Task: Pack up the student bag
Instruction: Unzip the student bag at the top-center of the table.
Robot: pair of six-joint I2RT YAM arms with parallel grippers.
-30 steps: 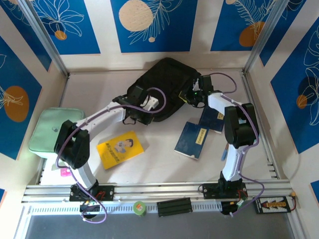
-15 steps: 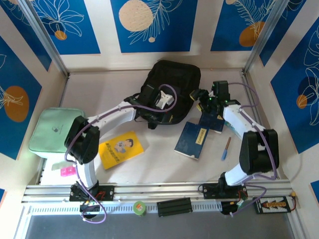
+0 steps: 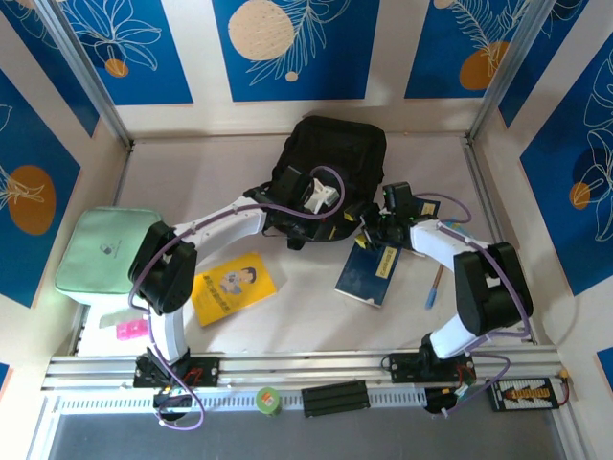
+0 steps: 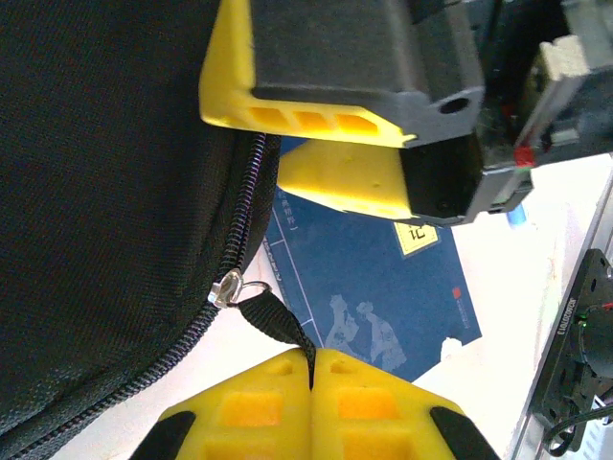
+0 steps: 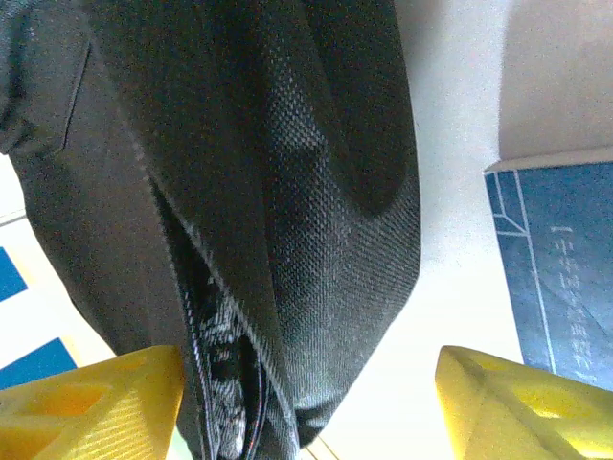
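Observation:
The student bag (image 3: 330, 153), a large black backpack, lies at the back centre of the table. At the bag's lower right edge, my left gripper (image 3: 335, 226) is shut on the black zipper pull strap (image 4: 276, 324). In the left wrist view its yellow fingertips (image 4: 313, 355) pinch the strap, with the silver slider (image 4: 226, 287) just above them. My right gripper (image 3: 363, 218) is open close beside it. Its fingers (image 5: 96, 402) stand either side of a fold of bag fabric (image 5: 306, 220) next to the zipper opening, now closing on it.
Two blue books (image 3: 369, 268) (image 3: 414, 232) lie right of the bag, and one is under the grippers (image 4: 383, 278). A yellow book (image 3: 232, 285) is at front centre, a mint-green pouch (image 3: 101, 251) at far left, and a pen (image 3: 436, 285) at right.
The left gripper has drawn the strap rightward and the bag has turned more upright. The right gripper has opened wide and come down to the bag's lower edge.

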